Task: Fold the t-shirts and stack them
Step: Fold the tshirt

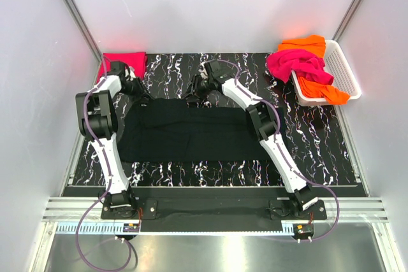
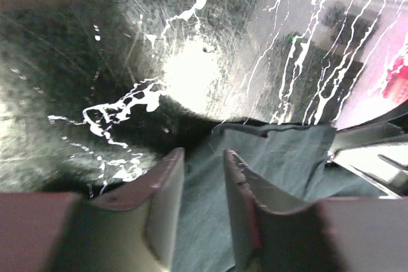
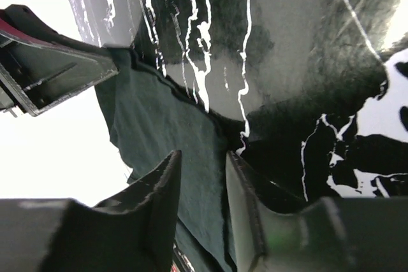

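The black t-shirt (image 1: 191, 135) lies spread flat across the middle of the marbled table (image 1: 312, 141), already narrowed to a long band running left to right, so the step in hand looks like the next fold of this shirt. Both arms reach to its far edge. The left pincer (image 1: 135, 88) is at the far-left corner, and the right pincer (image 1: 193, 97) is further along the same edge, near its middle. In the left wrist view, the left pincer (image 2: 203, 154) has its jaws a narrow way apart, straddling the hem of the black t-shirt (image 2: 274, 151) with cloth lying in the gap. The right pincer (image 3: 203, 154) stands the same way over the shirt's edge (image 3: 159, 119), jaws narrowly apart and nothing pinched that I can see. The next move probably calls for both pincers to nip the hem firmly, lift together and carry the far edge toward the near one, keeping the cloth taut so it does not bunch. A red-pink t-shirt (image 1: 124, 62) sits folded at the far-left corner. The magenta t-shirt (image 1: 293, 62) and orange t-shirt (image 1: 306, 42) lie heaped in and over the white lattice basket (image 1: 347, 71) at far right, not yet folded.
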